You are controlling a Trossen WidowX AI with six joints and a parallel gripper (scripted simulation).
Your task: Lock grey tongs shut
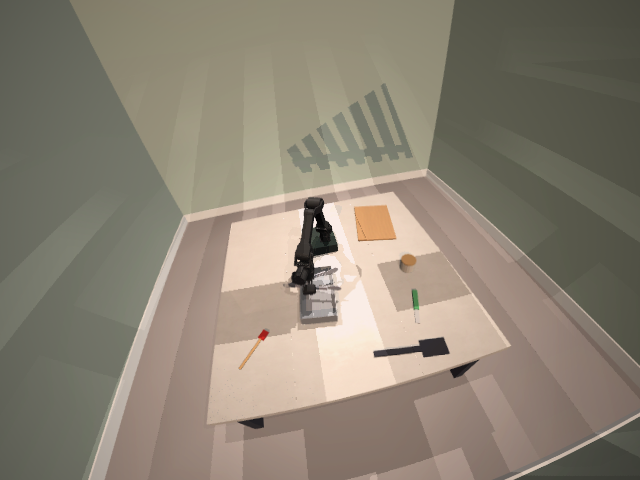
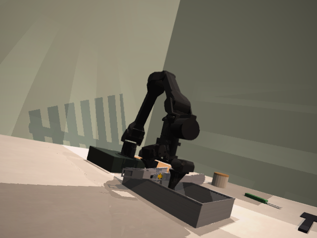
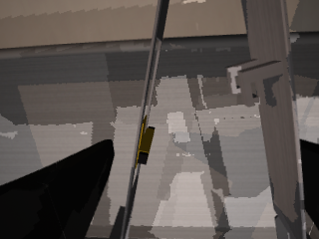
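Note:
The grey tongs (image 2: 198, 178) (image 3: 280, 129) lie open across the roasting tin (image 1: 318, 319) (image 2: 215, 214), near its end by the robot base. One arm bears a small yellow part (image 2: 159, 176) (image 3: 147, 141). My gripper (image 2: 163, 178) (image 3: 189, 144) is open and points down, low over the tin. In the wrist view both tong arms run between my fingers; the right one is close to the right finger. In the exterior view, the near finger dips inside the tin and the far fingertip is hidden behind the tongs. The wooden board (image 1: 375, 223) lies flat at the back right.
The dark robot base (image 1: 325, 243) (image 2: 102, 158) stands behind the tin. A round pot with an orange-brown top (image 1: 408, 262) (image 2: 220, 180) and a green-handled fork (image 1: 415, 300) (image 2: 255, 198) are on the right. A black spatula (image 1: 434, 347) is at front right, a red-headed brush (image 1: 263, 334) at front left.

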